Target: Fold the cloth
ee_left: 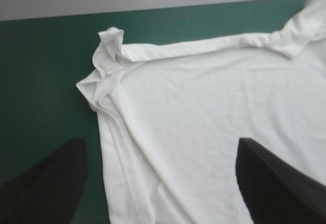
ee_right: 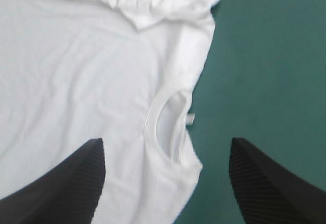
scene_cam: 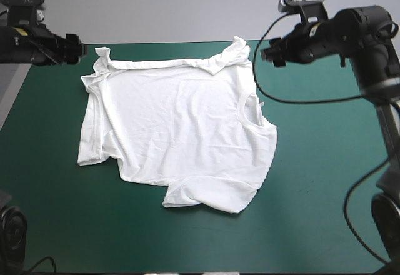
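t-shirt (scene_cam: 181, 137) lies spread on the teal-green bench (scene_cam: 312, 181), a little toward the far side, with its hem to the left and its collar to the right. it is mostly flat but untidy at the edges, and i think the trouble can come from there.

the left tool (ee_left: 159, 147) hangs released, its black fingers wide apart, raised near the far left corner (ee_left: 109, 43) and not touching it. this corner is bunched into a small knot of several layers. if i pinch there, i may catch only the top layer, or the whole knot, and the fold would then carry a lump inside. the far edge (scene_cam: 162, 64) is rolled over on itself, so folding across it would press the roll into a crease.

further right, the far sleeve (scene_cam: 234, 53) is twisted up, and the near sleeve (scene_cam: 187, 197) looks folded on itself. the right tool (ee_right: 165, 145) is released too, fingers apart, raised near the far sleeve with the collar (ee_right: 150, 127) ahead of it. a grasp at the neck opening could take only one layer, so that the front lifts without the back. if the two tools lift unevenly, the cloth could drag askew.
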Available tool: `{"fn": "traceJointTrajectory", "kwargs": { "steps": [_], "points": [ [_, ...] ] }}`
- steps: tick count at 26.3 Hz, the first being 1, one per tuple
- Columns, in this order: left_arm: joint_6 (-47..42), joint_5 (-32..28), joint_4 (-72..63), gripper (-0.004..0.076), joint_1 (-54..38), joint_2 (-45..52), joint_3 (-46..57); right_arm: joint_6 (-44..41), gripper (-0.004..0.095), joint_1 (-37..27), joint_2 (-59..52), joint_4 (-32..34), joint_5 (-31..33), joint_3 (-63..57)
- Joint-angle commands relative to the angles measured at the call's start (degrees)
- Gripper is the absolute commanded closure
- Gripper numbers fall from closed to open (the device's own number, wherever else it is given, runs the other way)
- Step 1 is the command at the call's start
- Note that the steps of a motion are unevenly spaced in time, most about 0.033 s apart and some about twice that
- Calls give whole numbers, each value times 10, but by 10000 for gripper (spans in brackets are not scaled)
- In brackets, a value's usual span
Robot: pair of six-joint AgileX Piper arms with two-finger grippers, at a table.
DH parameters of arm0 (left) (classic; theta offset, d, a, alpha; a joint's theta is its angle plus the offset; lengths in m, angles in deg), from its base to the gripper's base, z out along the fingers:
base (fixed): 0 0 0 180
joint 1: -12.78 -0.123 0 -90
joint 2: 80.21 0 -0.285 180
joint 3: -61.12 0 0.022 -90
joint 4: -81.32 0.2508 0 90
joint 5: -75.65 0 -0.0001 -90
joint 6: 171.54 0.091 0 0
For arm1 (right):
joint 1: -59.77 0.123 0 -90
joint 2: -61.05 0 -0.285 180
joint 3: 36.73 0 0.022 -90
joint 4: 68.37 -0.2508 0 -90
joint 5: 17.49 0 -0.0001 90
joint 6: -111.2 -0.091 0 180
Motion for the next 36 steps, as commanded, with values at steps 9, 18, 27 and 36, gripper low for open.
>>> {"fn": "traceJointTrajectory", "kwargs": {
  "steps": [9,18,27,36],
  "points": [
    [17,-73,42,150,4,197,349,21,260,-1,-207,-39,-34,-323],
    [17,-151,40,150,4,208,403,21,260,-1,-111,-43,-133,-399],
    [17,-128,36,150,4,211,389,18,260,16,38,-73,-176,-399],
    [17,-125,43,150,4,242,347,-14,437,87,94,-51,-202,-399]
  ]
}}
